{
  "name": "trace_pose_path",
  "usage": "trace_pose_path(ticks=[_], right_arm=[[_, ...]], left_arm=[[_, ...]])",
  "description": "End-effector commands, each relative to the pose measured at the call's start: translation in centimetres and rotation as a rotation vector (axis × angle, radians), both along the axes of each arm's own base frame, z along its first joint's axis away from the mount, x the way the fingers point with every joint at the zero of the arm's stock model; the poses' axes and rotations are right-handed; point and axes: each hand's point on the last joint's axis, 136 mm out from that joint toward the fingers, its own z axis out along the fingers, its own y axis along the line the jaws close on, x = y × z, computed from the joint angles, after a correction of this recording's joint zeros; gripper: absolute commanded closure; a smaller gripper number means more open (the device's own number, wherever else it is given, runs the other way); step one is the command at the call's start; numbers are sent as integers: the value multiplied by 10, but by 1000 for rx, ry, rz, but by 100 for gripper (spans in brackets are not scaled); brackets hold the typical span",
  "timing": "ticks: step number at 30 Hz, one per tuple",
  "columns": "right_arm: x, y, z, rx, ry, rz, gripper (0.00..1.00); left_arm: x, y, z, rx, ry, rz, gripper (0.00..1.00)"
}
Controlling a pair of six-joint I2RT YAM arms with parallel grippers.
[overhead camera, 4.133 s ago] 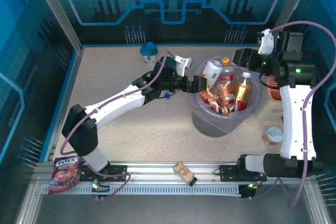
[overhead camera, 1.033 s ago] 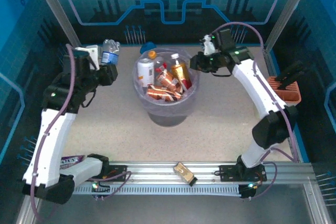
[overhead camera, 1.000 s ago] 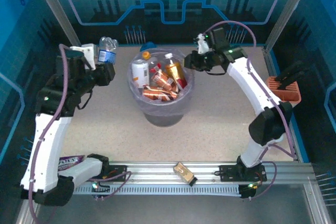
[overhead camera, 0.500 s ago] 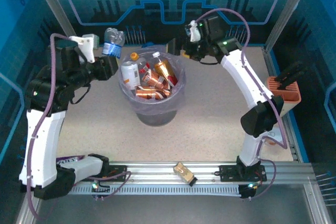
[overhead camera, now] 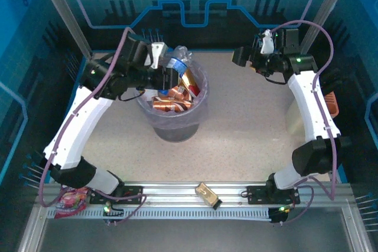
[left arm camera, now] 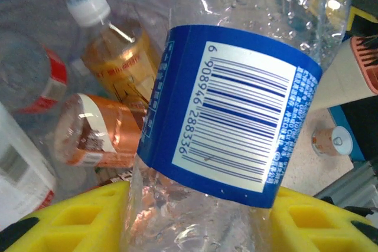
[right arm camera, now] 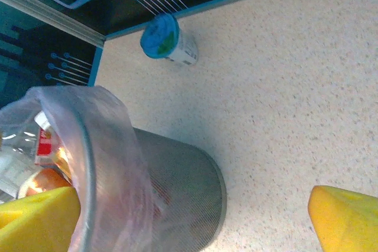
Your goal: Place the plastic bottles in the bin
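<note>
Above the far-left rim of the bin, the left gripper clamps a clear, blue-labelled plastic bottle, placed so a release would drop it among the other bottles inside, while the right gripper hangs wide open and empty, well off to the right.

You can read one line of digits, 6 908946 288336. It runs beside the barcode on the blue label around the clear plastic bottle. The fine print along that label's edge is too small to read.
</note>
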Motion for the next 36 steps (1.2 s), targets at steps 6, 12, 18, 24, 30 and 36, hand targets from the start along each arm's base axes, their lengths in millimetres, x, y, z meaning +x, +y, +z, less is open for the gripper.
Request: trace_pose_path(ticks=[6, 12, 18, 24, 30, 36], right_arm=[[-7, -13, -9, -3, -1, -6, 0], [-9, -15, -10, -6, -1, -7, 0], [-10, -19, -11, -6, -1, -13, 0], [-13, -21, -13, -5, 1, -13, 0], [-14, -24, -13, -4, 0, -20, 0], [-16, -27, -14, 1, -3, -28, 0]], left_arm=[[-12, -20, -36, -55, 148, 25, 61], [-9, -21, -45, -37, 158, 34, 41], [-5, -22, -35, -37, 112, 16, 22], [4, -30, -37, -46, 92, 16, 26], [9, -53, -48, -63, 101, -18, 46], [10, -65, -69, -67, 151, -36, 53]])
